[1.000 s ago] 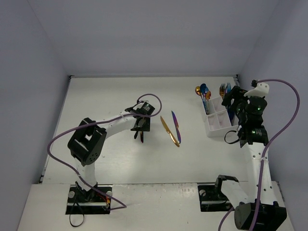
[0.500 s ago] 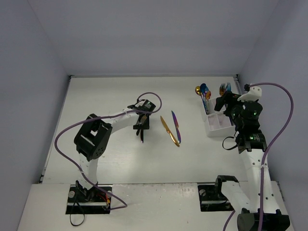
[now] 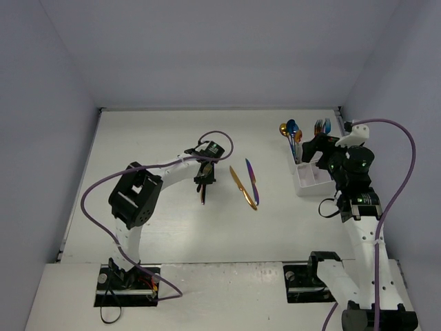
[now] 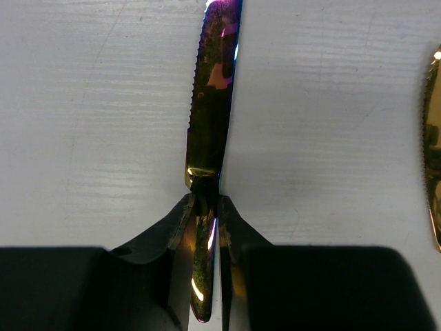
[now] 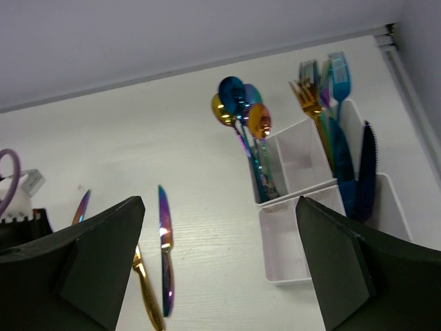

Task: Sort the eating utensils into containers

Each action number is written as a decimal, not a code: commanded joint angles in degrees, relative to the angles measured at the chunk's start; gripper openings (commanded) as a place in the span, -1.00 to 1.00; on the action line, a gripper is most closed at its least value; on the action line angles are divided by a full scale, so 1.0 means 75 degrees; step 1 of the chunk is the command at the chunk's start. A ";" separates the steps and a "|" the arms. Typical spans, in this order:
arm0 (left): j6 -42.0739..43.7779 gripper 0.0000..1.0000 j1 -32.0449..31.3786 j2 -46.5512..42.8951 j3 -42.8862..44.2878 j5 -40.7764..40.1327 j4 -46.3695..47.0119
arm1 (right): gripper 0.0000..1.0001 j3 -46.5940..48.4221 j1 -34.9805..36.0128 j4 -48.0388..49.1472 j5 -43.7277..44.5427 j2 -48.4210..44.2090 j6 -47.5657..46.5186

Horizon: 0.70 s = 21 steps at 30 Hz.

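Note:
My left gripper (image 4: 205, 209) is shut on the handle of a rainbow-tinted knife (image 4: 212, 103) that lies flat on the table, blade pointing away; from above the gripper (image 3: 203, 181) sits left of centre. A gold knife (image 3: 241, 187) and a purple-blue knife (image 3: 252, 181) lie side by side to its right. The white caddy (image 3: 308, 181) stands at the far right. Its compartments hold spoons (image 5: 241, 110), forks (image 5: 320, 76) and a dark blue knife (image 5: 365, 162). My right gripper (image 5: 220, 265) hovers open above the caddy's near side, with nothing in it.
The back wall and the right wall stand close behind and beside the caddy (image 5: 289, 238). The gold knife (image 4: 433, 172) shows at the right edge of the left wrist view. Purple cables loop over both arms.

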 commanded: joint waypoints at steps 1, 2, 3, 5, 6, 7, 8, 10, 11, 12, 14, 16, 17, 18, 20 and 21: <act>0.0004 -1.00 0.0017 -0.0700 -0.0223 0.0079 -0.0359 | 0.80 0.0551 0.0156 0.0368 -0.1242 0.0393 0.0075; 0.0113 -1.00 -0.0007 -0.0911 -0.0281 0.0076 -0.0310 | 0.80 0.0610 0.0190 0.0370 -0.1412 0.0474 0.0149; 0.0241 -1.00 -0.0024 -0.1166 -0.0366 0.0059 -0.0233 | 0.81 0.0661 0.0367 0.0378 -0.1667 0.0601 0.0276; 0.0386 -1.00 -0.0070 -0.1561 -0.0509 0.0002 -0.0074 | 0.82 0.0690 0.0509 0.0380 -0.2002 0.0783 0.0509; 0.0494 -1.00 -0.0104 -0.1915 -0.0612 -0.0003 0.0122 | 0.83 0.0736 0.0584 0.0386 -0.2204 0.0926 0.0718; 0.0589 -1.00 -0.0138 -0.2283 -0.0730 0.0002 0.0342 | 0.84 0.0784 0.0668 0.0393 -0.2396 0.1075 0.0930; 0.0674 -1.00 -0.0161 -0.2561 -0.0868 0.0025 0.0550 | 0.84 0.0815 0.0761 0.0401 -0.2505 0.1198 0.1077; 0.0864 -1.00 -0.0196 -0.2988 -0.1243 0.0181 0.0901 | 0.85 0.0899 0.1047 0.0423 -0.2656 0.1473 0.1291; 0.0955 -1.00 -0.0224 -0.3317 -0.1410 0.0296 0.1273 | 0.85 0.0959 0.1175 0.0437 -0.2746 0.1655 0.1389; 0.1064 -1.00 -0.0254 -0.3678 -0.1598 0.0437 0.1722 | 0.85 0.1015 0.1318 0.0455 -0.2849 0.1828 0.1490; 0.1396 -1.00 -0.0341 -0.4096 -0.1938 0.0747 0.2430 | 0.85 0.1094 0.1629 0.0568 -0.2979 0.2130 0.1744; 0.1635 -1.00 -0.0486 -0.4413 -0.2165 0.0970 0.2965 | 0.83 0.1156 0.2065 0.0830 -0.2851 0.2303 0.1945; 0.1823 -1.00 -0.0543 -0.4530 -0.2235 0.1036 0.3145 | 0.83 0.1175 0.2247 0.0906 -0.2692 0.2371 0.2105; 0.1867 -1.00 -0.0573 -0.4655 -0.2310 0.1091 0.3357 | 0.83 0.1192 0.2423 0.0938 -0.2663 0.2443 0.2145; 0.2226 -1.00 -0.0836 -0.4943 -0.2482 0.1237 0.3965 | 0.79 0.1338 0.2867 0.1219 -0.2454 0.2700 0.2424; 0.2309 -1.00 -0.0906 -0.5037 -0.2519 0.1282 0.4186 | 0.77 0.1374 0.3058 0.1329 -0.2378 0.2802 0.2485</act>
